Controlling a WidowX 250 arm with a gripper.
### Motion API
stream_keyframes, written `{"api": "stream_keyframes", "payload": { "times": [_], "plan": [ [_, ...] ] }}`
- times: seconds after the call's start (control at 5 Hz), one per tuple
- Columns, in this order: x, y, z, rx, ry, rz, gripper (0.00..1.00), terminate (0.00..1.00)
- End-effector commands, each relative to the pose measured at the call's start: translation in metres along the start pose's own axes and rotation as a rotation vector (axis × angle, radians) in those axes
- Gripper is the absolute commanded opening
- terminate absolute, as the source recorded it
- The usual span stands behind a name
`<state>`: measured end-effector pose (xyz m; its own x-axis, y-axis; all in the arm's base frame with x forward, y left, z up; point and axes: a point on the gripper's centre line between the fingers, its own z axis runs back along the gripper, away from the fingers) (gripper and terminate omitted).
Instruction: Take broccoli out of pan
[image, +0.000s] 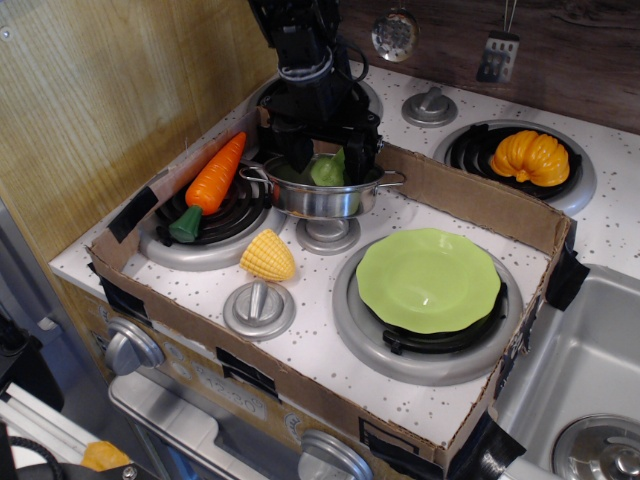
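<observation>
The pan (322, 196) is a shiny steel pot with wire handles, standing on a knob at the back middle of the toy stove. The pale-green broccoli (328, 170) lies inside it, partly hidden by my fingers. My black gripper (329, 158) has come down from above into the pan. Its fingers are open and straddle the broccoli, one on the left and one on the right (362, 157). The left fingertip is visible inside the pan.
An orange carrot (213, 178) lies on the left burner. A yellow corn (268, 256) lies in front of the pan. A light-green plate (428, 280) sits on the front right burner. An orange pumpkin (530, 157) is at the back right. A cardboard wall (470, 198) rings the stove; a sink (590, 370) is right.
</observation>
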<state>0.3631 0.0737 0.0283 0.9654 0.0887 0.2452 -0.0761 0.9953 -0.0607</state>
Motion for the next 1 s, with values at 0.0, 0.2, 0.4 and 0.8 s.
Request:
{"api": "stream_keyframes", "payload": {
  "times": [0.0, 0.2, 0.4, 0.8],
  "plan": [
    [0.023, 0.004, 0.007, 0.007, -0.036, -0.028, 1.0, 0.0],
    [0.027, 0.002, 0.005, 0.003, -0.029, -0.029, 1.0, 0.0],
    [0.027, -0.002, 0.006, 0.021, -0.03, -0.019, 0.0, 0.0],
    [0.02, -0.012, 0.02, 0.061, -0.029, -0.003, 0.0, 0.0]
  ]
}}
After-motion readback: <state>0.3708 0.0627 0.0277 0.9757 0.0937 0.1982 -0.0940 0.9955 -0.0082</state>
